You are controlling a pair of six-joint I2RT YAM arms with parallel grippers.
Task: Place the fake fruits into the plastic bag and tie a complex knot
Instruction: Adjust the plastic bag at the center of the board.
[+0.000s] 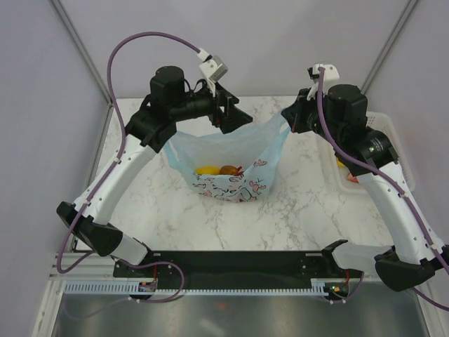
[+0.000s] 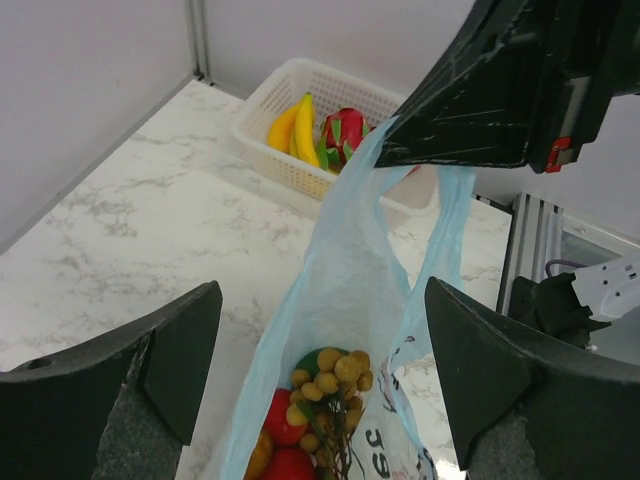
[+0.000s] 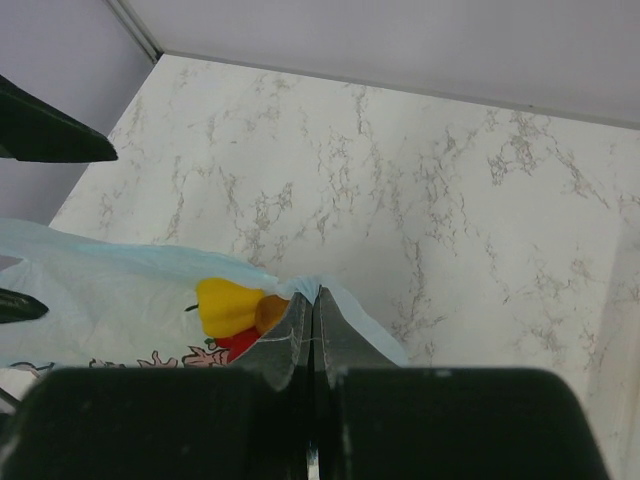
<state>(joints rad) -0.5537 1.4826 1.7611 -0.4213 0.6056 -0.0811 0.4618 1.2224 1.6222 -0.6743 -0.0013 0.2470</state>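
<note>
R fingers (image 3: 313, 325) pressed tight together, clamped on a handle loop (image 2: 452, 215) of the plastic bag (image 1: 203, 149). Thin blue film bunches out on both sides of the tips. The loop is pulled up taut toward the desk's far-right corner, so the bag's mouth is stretched open.

L fingers (image 1: 235, 118) spread wide apart w/ nothing gripped. In the L wrist view the bag's film runs up through the gap btw them, touching neither tip as far as I can see. They hang over the middle of the bag's far rim, near the R fingers but not touching them.

Bag sits approx mid-desk (image 1: 175, 217), a bit toward the far edge, w/ its base on the marble. The white doodle panel (image 1: 238, 186) faces the near edge.

Some fake fruits (image 1: 208, 170) are inside it:
- tan round cluster (image 2: 335, 380) on top
- red pieces (image 2: 280, 420) just under the cluster, w/ a bit of green beside them
- yellow piece (image 3: 228, 305)
- orange-brown piece (image 1: 228, 170) touching the yellow one

White mesh basket (image 2: 285, 165) stands at the desk's right edge, toward the far-right corner, well apart from the bag. In it are yellow bananas (image 2: 297, 130) and a pink-red dragon fruit (image 2: 345, 135), side by side and touching. Can't tell if anything else is in there.
</note>
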